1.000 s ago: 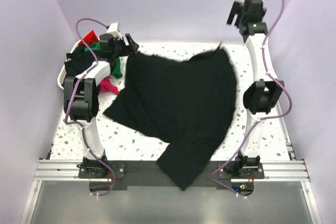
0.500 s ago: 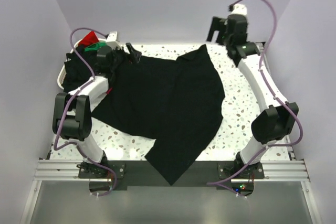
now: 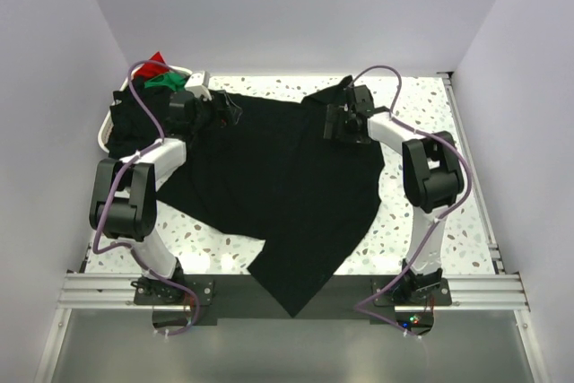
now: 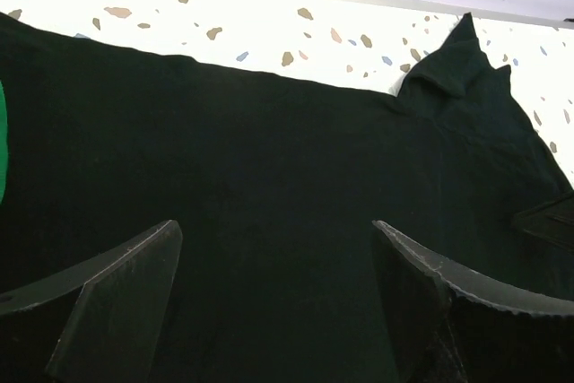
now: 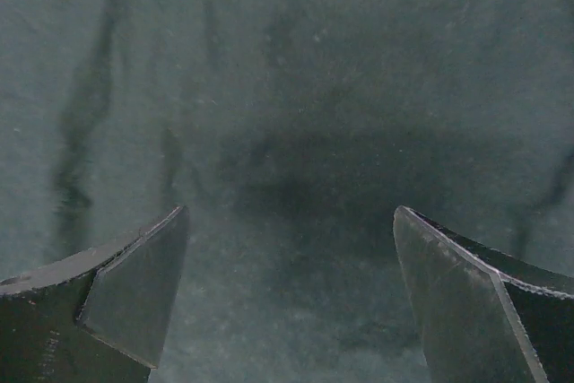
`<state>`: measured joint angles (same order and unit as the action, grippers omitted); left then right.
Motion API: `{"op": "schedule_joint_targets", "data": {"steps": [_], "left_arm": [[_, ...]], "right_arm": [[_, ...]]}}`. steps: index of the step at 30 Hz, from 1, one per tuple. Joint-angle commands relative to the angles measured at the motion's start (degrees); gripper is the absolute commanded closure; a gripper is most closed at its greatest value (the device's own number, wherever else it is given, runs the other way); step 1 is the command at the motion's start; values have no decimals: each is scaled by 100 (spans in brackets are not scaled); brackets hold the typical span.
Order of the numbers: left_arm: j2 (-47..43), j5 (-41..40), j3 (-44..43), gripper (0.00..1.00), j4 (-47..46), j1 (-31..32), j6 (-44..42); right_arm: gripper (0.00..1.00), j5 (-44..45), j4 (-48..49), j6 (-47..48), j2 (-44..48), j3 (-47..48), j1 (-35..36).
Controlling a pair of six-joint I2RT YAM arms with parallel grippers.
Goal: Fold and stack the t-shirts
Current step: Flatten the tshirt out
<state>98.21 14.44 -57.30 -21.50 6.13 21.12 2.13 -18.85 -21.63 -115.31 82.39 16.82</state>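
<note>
A large black t-shirt (image 3: 278,186) lies spread across the table, one corner hanging over the near edge. It fills most of the left wrist view (image 4: 269,186) and all of the right wrist view (image 5: 296,114). My left gripper (image 3: 231,114) is open, low over the shirt's far left part. My right gripper (image 3: 334,125) is open, low over the shirt's far right part, close above the cloth. More shirts, black (image 3: 134,114), green (image 3: 166,81) and red (image 3: 154,64), lie heaped at the far left.
A white basket (image 3: 104,138) stands at the far left under the heap of shirts. The speckled table (image 3: 362,215) shows bare to the right of the shirt and along the far edge. Purple walls close in the sides and back.
The right arm has swung down and left from high at the back, onto the shirt's far right part. The left gripper has shifted toward the near edge over the shirt. The shirt has settled flatter.
</note>
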Motion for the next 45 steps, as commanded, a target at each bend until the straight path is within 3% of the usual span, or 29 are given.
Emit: {"op": "schedule_joint_targets", "data": {"steps": [1,17,31,40,45], "left_arm": [[-163,-81,-18,9,-39,-24,-223],[49,-266,-150,9,181,-24,-249],[724,-125,-677,9,348,195,-451],[1305,-108,-1169,9,638,362,-469],[1656,85,-1459,10,795,362,-364]], "right_arm": [[1,-55,75,-35,-9,409,-12],[1,683,-1024,194,-1274,1393,-293],[1,982,-1806,185,-2039,2352,-1312],[1,1158,-1982,141,-1821,2537,-1515],[1,1342,-1649,141,-960,1843,-1323]]}}
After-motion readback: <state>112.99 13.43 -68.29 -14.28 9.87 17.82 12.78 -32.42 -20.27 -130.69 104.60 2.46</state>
